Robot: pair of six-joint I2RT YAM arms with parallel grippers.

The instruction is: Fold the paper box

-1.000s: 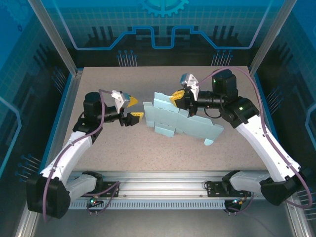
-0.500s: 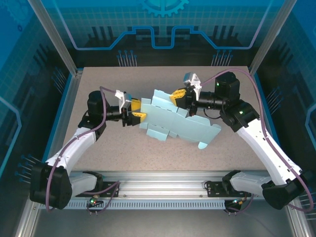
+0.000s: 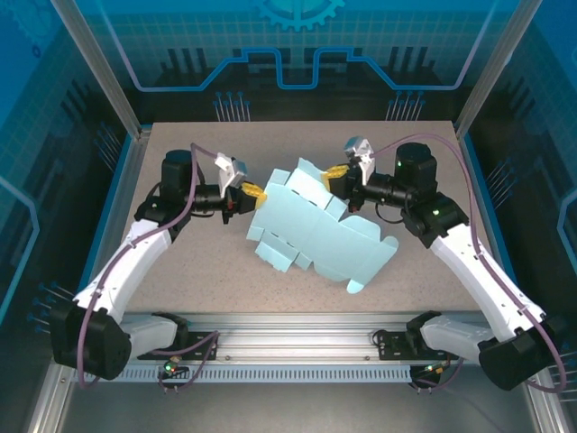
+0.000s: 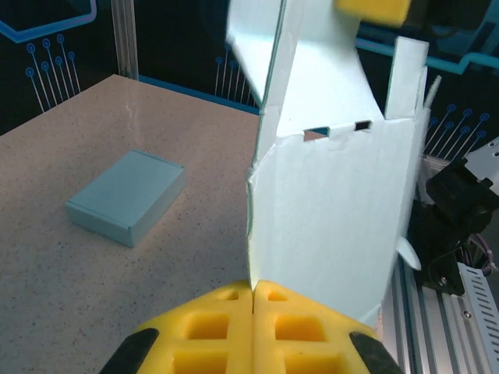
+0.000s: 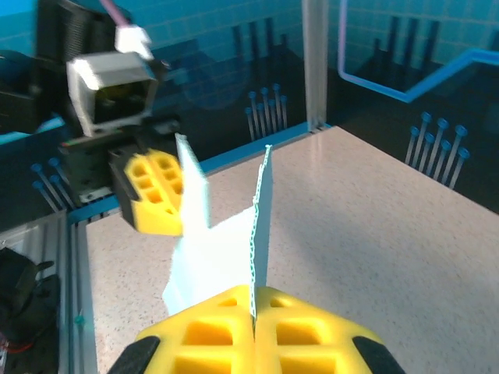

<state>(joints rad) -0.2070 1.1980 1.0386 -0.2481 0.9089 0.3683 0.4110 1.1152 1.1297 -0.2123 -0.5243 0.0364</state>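
Paper box (image 3: 315,230) btwn left pincer (image 3: 255,192) & right pincer (image 3: 336,171), both clenched on it

**Cell surroundings: blue enclosure, speckled table**

Beige speckled tabletop (image 3: 207,271) fills mid frame, with blue trim (image 3: 120,194) down its left edge. The back wall (image 3: 297,63) at top is a glossy blue panel with grid and circuit-line print and a gear motif (image 3: 297,11) at top centre. Side panels (image 3: 36,180) at left and right carry the same print, darker. Aluminium posts (image 3: 95,68) run in diagonally from both upper corners. A slotted aluminium rail (image 3: 297,327) spans the bottom of the frame. Light is even, shadows soft.
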